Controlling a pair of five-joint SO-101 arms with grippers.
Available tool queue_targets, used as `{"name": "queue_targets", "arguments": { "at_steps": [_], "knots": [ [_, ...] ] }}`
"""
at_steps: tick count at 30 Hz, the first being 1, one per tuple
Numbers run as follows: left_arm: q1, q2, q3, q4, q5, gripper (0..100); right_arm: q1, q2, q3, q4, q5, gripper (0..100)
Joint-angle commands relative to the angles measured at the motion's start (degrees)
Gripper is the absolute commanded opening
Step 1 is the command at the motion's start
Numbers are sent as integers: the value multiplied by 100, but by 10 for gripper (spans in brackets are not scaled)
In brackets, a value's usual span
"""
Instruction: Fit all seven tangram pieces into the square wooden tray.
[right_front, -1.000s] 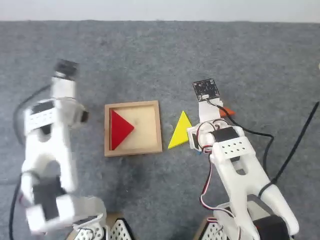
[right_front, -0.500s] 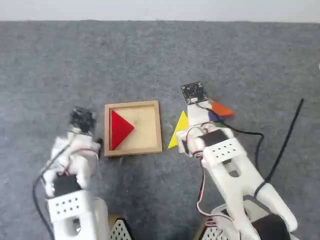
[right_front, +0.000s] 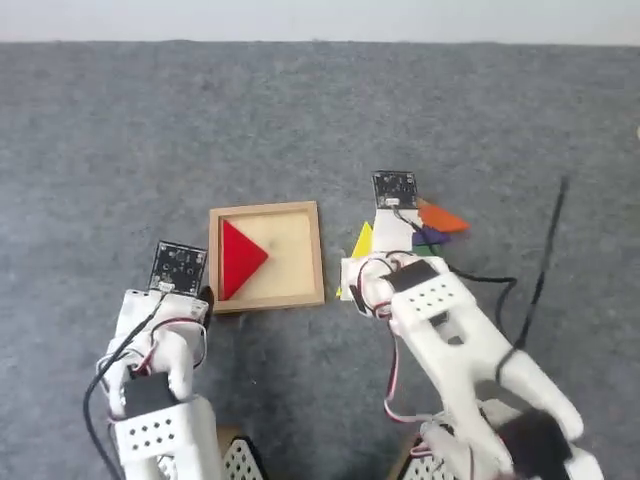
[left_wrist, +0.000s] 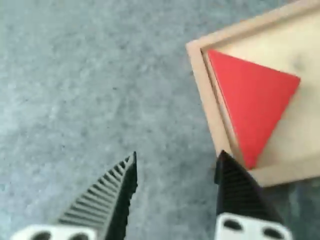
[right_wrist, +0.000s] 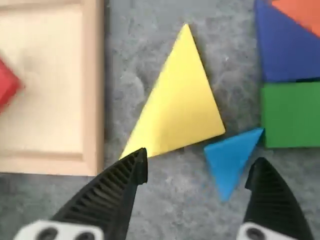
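Left gripper (left_wrist: 177, 165) hangs part open and empty over fuzzy grey carpet (left_wrist: 75, 75), ribbed black jaws near a corner of the square wooden tray (left_wrist: 200, 75). A flat red triangle (left_wrist: 250, 105) lies inside along one wall, and the tray's far side is cut off.

Right gripper (right_wrist: 200, 160), spread wider and holding nothing, straddles a yellow triangle (right_wrist: 177, 107) and a small blue triangle (right_wrist: 230, 155). A green piece (right_wrist: 290, 115), dark blue piece (right_wrist: 285, 50) and orange piece (right_wrist: 300, 10) run off the edge.

From above, the tray lies between both arms, and the right arm covers most of the yellow triangle.
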Motion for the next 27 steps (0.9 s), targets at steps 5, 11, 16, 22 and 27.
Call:
{"name": "queue_targets", "arguments": {
  "at_steps": [5, 11, 16, 22, 27],
  "knots": [
    [-229, -193, -48, 0, 79, 244, -4, 1358, -1618, 857, 193, 318],
    [-1574, -149, -48, -563, 923, 245, -31, 1868, -1960, 848, 185, 318],
    [-2655, -167, -48, -712, 923, 245, 4, 1956, -2013, 840, 185, 318],
    [-3147, -149, -48, -686, 905, 246, 251, 1912, -2031, 725, 132, 318],
    [-3051, -149, -48, -668, 905, 246, 198, 1912, -2479, 725, -571, 318]
  ]
}}
